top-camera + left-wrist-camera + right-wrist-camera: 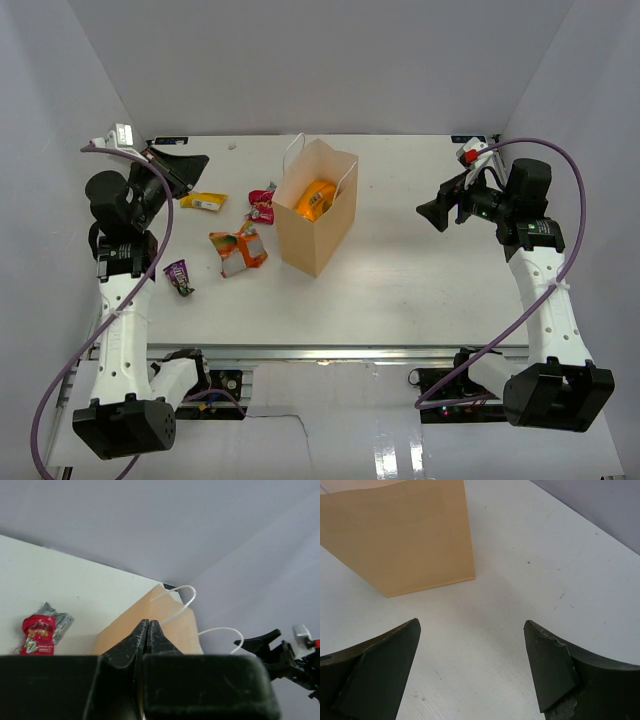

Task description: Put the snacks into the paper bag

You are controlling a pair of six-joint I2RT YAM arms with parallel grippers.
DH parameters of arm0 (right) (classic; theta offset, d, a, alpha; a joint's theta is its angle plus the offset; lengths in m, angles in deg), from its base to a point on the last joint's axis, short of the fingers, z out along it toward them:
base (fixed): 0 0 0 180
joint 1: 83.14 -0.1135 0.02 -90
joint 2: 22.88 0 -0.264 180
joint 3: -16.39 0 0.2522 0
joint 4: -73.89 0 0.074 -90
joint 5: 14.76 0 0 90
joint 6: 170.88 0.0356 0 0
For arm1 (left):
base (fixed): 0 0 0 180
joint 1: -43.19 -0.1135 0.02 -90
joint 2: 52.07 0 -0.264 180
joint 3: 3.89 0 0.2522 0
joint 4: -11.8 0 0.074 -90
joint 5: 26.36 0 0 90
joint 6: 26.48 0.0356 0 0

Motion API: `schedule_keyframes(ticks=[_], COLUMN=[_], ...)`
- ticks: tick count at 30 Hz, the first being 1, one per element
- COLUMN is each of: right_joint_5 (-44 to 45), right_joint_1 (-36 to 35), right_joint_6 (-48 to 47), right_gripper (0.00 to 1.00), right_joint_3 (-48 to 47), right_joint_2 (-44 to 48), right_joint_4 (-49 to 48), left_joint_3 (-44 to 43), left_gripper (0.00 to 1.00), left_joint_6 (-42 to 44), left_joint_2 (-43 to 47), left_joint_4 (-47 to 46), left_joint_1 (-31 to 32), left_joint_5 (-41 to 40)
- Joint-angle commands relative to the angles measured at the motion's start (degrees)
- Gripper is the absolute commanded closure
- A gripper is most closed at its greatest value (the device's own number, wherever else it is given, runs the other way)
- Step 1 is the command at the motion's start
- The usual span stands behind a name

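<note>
The tan paper bag (318, 222) stands upright at the table's middle with a large orange snack bag (314, 199) inside it. On the table left of it lie a yellow packet (203, 201), red wrappers (262, 205), an orange packet (238, 251) and a dark purple packet (180, 276). My left gripper (198, 161) is shut and empty, raised at the far left beyond the yellow packet. In the left wrist view its tips (148, 623) point at the bag (187, 630), with a red wrapper (39, 634) at left. My right gripper (430, 213) is open and empty, right of the bag; in its wrist view the gripper (471, 625) hangs over bare table before the bag (405, 535).
White walls close in the table at the back and both sides. The bag's white cord handles (186, 600) stick up. The right arm (282, 657) shows beyond the bag in the left wrist view. A metal rail (330, 352) runs along the near edge.
</note>
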Motion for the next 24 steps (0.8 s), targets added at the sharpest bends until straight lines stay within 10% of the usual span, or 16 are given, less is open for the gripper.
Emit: schedule_keyframes(ticks=[1, 8, 11, 12, 24], right_joint_5=[-0.44, -0.53, -0.70, -0.62, -1.58], right_joint_1=[0.47, 0.73, 0.99, 1.08, 1.35], right_joint_6=[0.15, -0.12, -0.20, -0.20, -0.03], right_gripper=[0.10, 0.10, 0.10, 0.10, 0.10], right_joint_3=[-1.79, -1.44, -0.48, 0.05, 2.69], right_joint_2=[0.36, 0.97, 1.59, 1.76, 2.82], right_joint_4=[-0.87, -0.69, -0.69, -0.69, 0.01], left_joint_3=[-2.60, -2.87, 1.43, 4.14, 13.05], left_gripper=[1.00, 0.90, 0.44, 0.03, 0.02], left_joint_6=[-3.97, 4.68, 8.67, 10.08, 17.38], left_joint_2=[1.01, -0.04, 0.75, 0.57, -17.25], left_joint_4=[-2.90, 9.45, 19.11, 21.24, 18.20], left_joint_1=[-0.12, -0.12, 0.06, 0.06, 0.15], left_joint_5=[4.41, 1.42, -3.84, -4.90, -13.61])
